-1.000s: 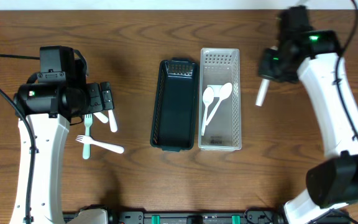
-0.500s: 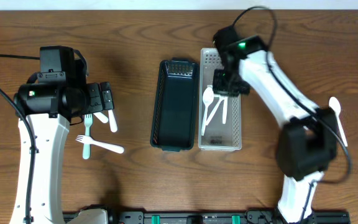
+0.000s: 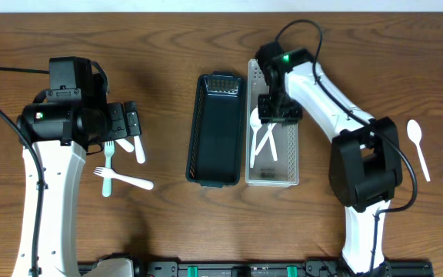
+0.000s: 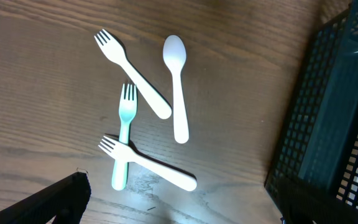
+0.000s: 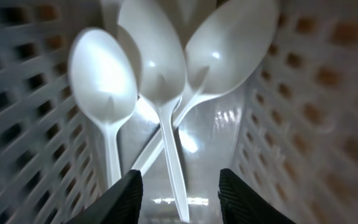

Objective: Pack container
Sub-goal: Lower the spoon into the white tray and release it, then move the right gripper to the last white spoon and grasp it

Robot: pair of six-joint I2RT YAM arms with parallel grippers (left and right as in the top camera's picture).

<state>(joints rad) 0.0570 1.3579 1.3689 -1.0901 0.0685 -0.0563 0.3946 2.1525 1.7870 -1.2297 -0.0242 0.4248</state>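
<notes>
1. Wood, brown and strongly grained, makes up the table. Its smooth top gives thin plastic cutlery little to catch on, so an off-centre pinch would likely skate a piece away.
2. The black mesh tray is long, rigid and open-latticed. It lies empty just beside the white basket, and a fork lowered at a tilt could snag its tines in the holes.
3. The white basket is perforated plastic and looks to be the container being packed. It holds three spoons, glossy, with bowls fanned and handles crossing.
4. The right gripper sits down inside that basket. Its jaws are parted, and the middle spoon's handle runs between the fingertips without being pinched. A careless lift could hook a handle or drag the light basket against its neighbour.
5. The left gripper hangs over the loose cutlery, jaws wide and empty.
6. Beneath it lie an upper white fork, a green fork, a lower white fork that crosses the green one's handle, and a white spoon. They are crowded enough that grabbing one may flick another.
7. A lone spoon lies well to the right of the basket, unpacked.
</notes>
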